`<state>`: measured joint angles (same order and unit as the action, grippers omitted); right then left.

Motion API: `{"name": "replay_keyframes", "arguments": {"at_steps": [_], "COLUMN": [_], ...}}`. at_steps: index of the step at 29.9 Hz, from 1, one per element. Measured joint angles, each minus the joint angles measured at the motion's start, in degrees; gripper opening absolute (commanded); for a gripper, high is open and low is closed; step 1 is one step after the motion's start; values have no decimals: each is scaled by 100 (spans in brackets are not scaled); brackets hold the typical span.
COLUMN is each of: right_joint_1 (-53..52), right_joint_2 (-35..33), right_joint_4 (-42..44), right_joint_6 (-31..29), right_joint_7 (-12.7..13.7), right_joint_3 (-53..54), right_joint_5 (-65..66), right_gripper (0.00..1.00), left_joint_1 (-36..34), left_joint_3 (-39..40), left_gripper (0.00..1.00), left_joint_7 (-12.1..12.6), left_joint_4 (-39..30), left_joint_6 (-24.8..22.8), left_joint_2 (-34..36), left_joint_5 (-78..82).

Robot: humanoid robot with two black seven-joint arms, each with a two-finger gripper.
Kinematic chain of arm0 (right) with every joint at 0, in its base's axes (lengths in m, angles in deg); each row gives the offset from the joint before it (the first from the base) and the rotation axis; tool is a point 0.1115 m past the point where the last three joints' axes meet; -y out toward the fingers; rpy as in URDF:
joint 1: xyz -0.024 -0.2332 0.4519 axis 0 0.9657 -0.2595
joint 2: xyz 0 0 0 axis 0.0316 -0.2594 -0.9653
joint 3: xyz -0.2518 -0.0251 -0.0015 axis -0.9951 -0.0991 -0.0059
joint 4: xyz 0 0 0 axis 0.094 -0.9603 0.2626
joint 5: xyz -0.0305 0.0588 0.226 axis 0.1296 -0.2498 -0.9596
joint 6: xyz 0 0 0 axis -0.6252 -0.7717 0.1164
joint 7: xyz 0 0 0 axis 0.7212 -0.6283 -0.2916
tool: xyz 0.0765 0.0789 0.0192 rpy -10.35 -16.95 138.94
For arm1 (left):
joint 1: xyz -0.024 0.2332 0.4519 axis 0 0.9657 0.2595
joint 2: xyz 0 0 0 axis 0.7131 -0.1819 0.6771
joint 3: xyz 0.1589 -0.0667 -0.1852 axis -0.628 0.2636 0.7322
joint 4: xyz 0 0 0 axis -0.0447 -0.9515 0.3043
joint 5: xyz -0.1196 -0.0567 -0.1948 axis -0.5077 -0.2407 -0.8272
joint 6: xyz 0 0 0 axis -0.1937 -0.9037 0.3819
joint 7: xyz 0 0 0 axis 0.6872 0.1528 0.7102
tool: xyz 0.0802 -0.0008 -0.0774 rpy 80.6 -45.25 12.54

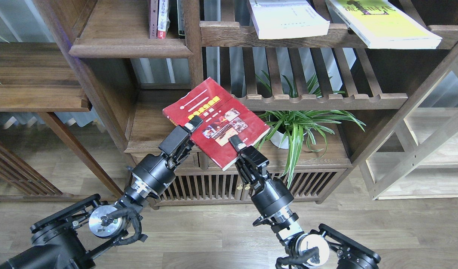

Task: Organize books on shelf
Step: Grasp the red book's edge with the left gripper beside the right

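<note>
The red book [214, 117] with a yellow title and photos is held tilted in the air in front of the bookcase's middle post. My right gripper [234, 142] is shut on its lower right edge. My left gripper [193, 123] is at the book's left edge, with one finger lying over the cover; it is still open. The thick white book [288, 18] and the yellow-green book [382, 22] lie flat on the upper slatted rack. The solid dark shelf [129, 48] with a rounded front edge is at the upper left and holds a few upright books [162, 18].
A potted spider plant [300, 127] stands to the right of the red book under a slatted rack [326, 99]. A lower solid board [154, 119] lies behind my left gripper. A cabinet with slatted doors [202, 186] is below. A light wooden rack [419, 149] stands at the right.
</note>
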<state>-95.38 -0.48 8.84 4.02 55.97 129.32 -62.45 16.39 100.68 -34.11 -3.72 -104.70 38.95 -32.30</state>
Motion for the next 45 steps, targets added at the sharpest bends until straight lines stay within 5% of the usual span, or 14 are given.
{"name": "replay_keyframes", "arguments": {"at_steps": [28, 36, 39, 45], "right_joint_1": [-2, -2, -3, -14], "right_joint_2": [87, 94, 96, 96], "right_joint_4": [0, 0, 0, 0], "right_joint_6": [0, 0, 0, 0], "right_joint_7": [12, 12, 11, 9], "right_joint_3": [-139, -134, -134, -134], "right_joint_5": [10, 15, 16, 18], "right_gripper": [1, 1, 1, 1], "left_joint_1": [10, 17, 19, 82], "left_joint_3": [133, 118, 117, 86], "left_gripper": [98, 84, 67, 50], "left_joint_7": [13, -2, 3, 22], "left_joint_4": [119, 128, 127, 81], "left_joint_6": [0, 0, 0, 0], "left_joint_2": [-98, -109, -109, -105], "left_joint_5": [-98, -54, -54, -61]}}
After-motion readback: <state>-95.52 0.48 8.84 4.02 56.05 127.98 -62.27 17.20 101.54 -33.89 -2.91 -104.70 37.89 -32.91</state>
